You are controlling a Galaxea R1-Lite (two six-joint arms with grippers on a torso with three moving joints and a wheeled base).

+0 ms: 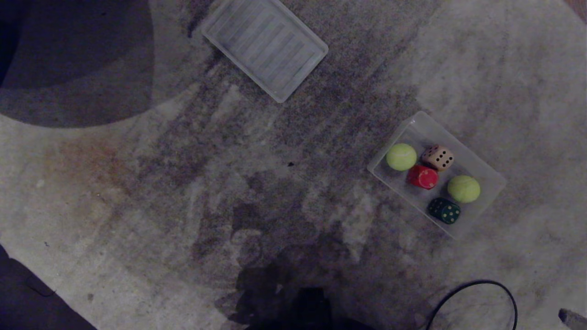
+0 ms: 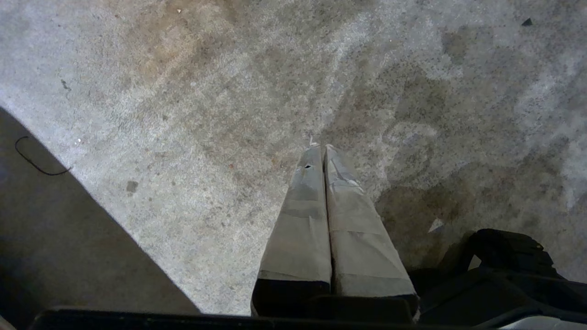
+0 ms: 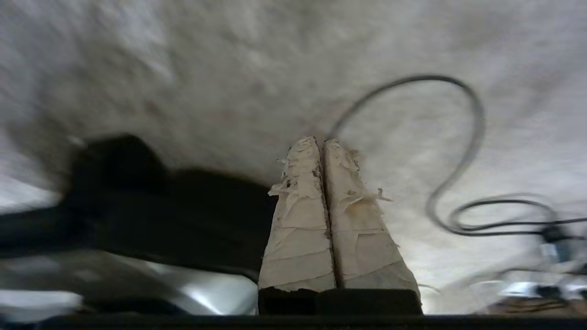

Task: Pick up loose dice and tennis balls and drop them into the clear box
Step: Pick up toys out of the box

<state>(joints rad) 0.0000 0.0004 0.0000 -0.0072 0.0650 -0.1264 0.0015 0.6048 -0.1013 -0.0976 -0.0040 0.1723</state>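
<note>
Dice and balls boxed, both grippers closed on nothing.

The clear box [image 1: 486,176] holds two tennis balls [image 1: 401,156], tan, red and dark green dice [image 1: 423,177]; neither gripper appears near it. The left gripper [image 2: 320,147] and right gripper [image 3: 320,140] hang over stained carpet [image 1: 183,183] (a black cable [image 3: 463,151] loops beyond the right one).

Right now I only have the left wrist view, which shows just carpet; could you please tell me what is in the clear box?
Observer: Two tennis balls and a tan die, a red die and a dark green die lie inside the clear box.
Operator: Is its lid on?
Observer: No, the ribbed lid lies apart on the carpet, farther out and leftward.
Operator: And the right gripper?
Observer: Shut, empty, near a black cable.
</note>
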